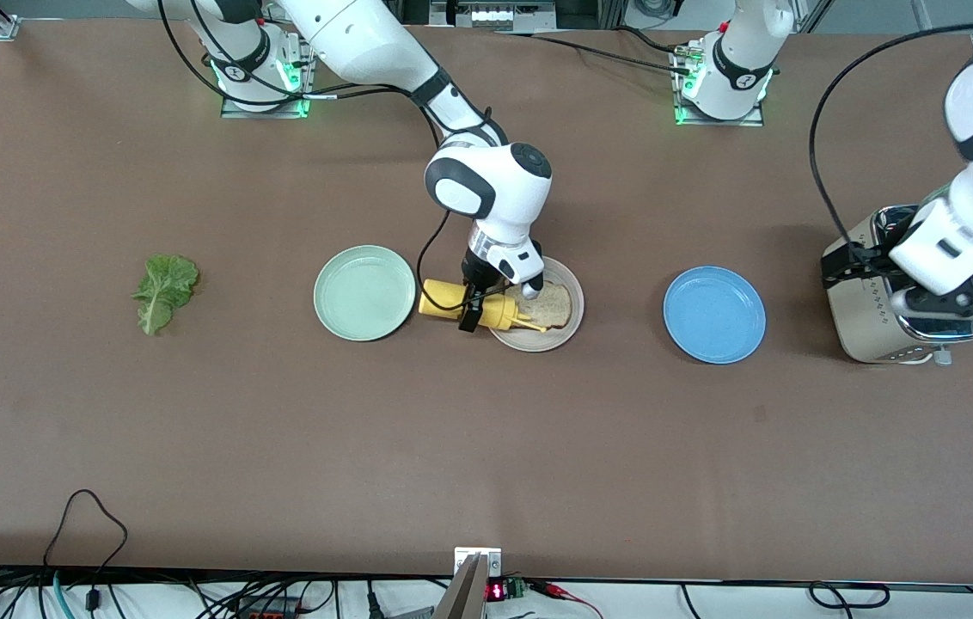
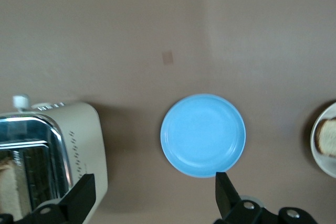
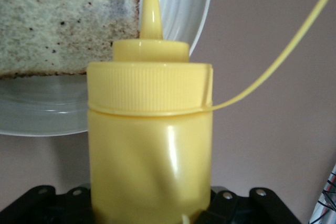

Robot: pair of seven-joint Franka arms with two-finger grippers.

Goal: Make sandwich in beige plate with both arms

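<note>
The beige plate holds one toasted bread slice. My right gripper is shut on a yellow squeeze bottle, held on its side with the nozzle over the slice's edge. In the right wrist view the bottle fills the middle, with the slice and plate past its nozzle. The lettuce leaf lies at the right arm's end of the table. My left gripper is open and empty over the toaster. Another slice sits in the toaster's slot.
A mint-green plate sits beside the beige plate toward the right arm's end. A blue plate lies between the beige plate and the toaster; it also shows in the left wrist view beside the toaster.
</note>
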